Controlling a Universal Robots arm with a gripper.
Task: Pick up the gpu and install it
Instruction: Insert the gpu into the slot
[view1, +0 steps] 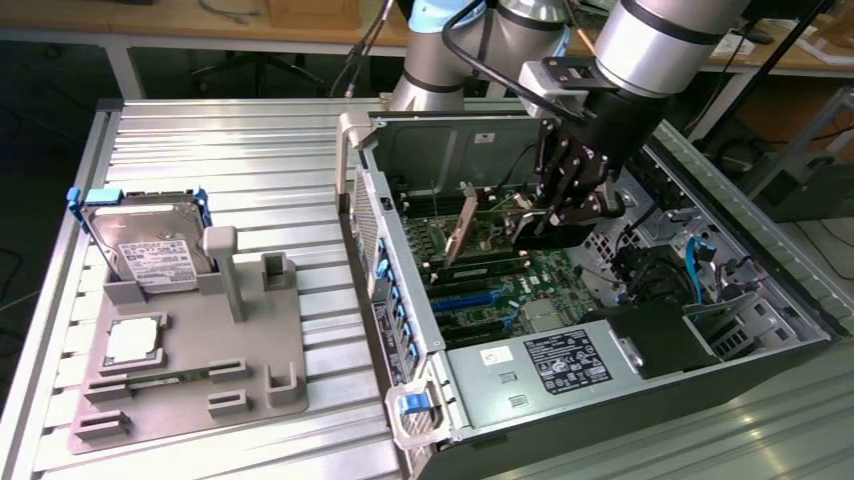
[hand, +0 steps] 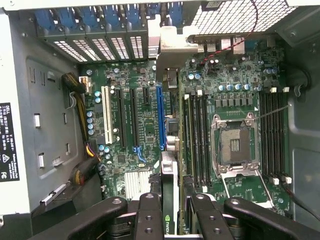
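Wrist view puts us right over the motherboard (hand: 150, 125), and the end effector (hand: 170, 210) is closed partway on the gpu (hand: 170, 195), the thin card standing on edge between the fingers (hand: 149, 212), its silver bracket (hand: 172, 47) out ahead near the rear slot covers. In the exterior view the end effector (view1: 561, 205) is already down inside the open computer case (view1: 747, 370), with the gpu (view1: 465, 232) held tilted above the board. So the pick is done and we're in the install step: I'd judge this calls for squaring the card's lower edge to the blue slot (hand: 160, 117) and a straight press down. It's tight here: case wall and drive cage close by, memory slots (hand: 197, 135) just beside. The hard drive (view1: 150, 245) waits on the surface (view1: 214, 140), well apart.
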